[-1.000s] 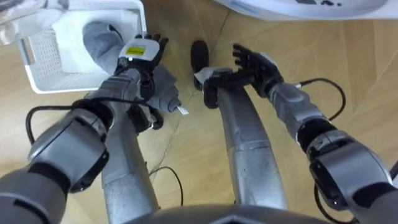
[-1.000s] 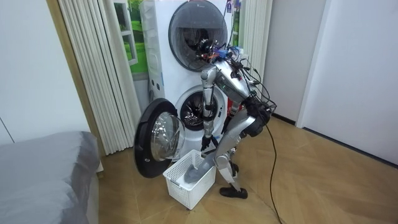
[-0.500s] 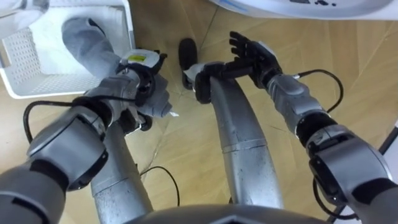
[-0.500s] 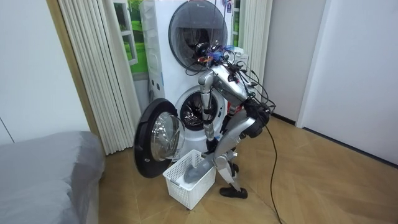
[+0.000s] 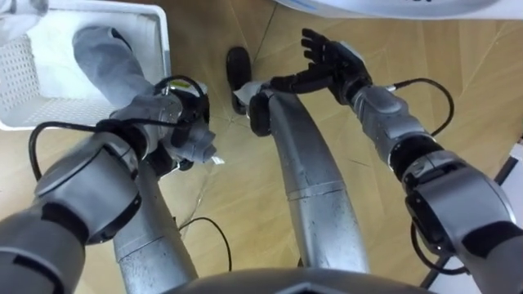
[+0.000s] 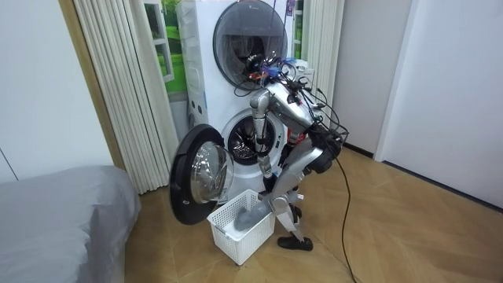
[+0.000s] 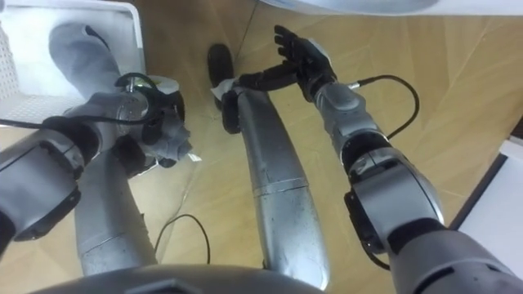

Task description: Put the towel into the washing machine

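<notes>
Wooden floor (image 5: pixel 458 33) below, white basket (image 5: pixel 163 45) far left. Left hand (image 5: pixel 166 114) closing round grey towel (image 5: pixel 102 53), tail hanging back into basket. Right hand (image 5: pixel 335 61) spread, empty. Could snag on basket rim, drag it, or slip loose short of washing machine (image 6: pixel 206 94).

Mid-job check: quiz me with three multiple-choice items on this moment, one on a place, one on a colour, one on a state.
1. In the eye views the basket shows: A upper left; B upper right; C bottom centre.
2. The towel is: A red; B grey; C yellow.
3. The right hand is: A shut on the towel; B open; C shut, empty.
1 A: its white wall sits in that corner. 2 B: grey cloth runs from basket to the left hand closing on it. 3 B: fingers spread, holding nothing.
</notes>
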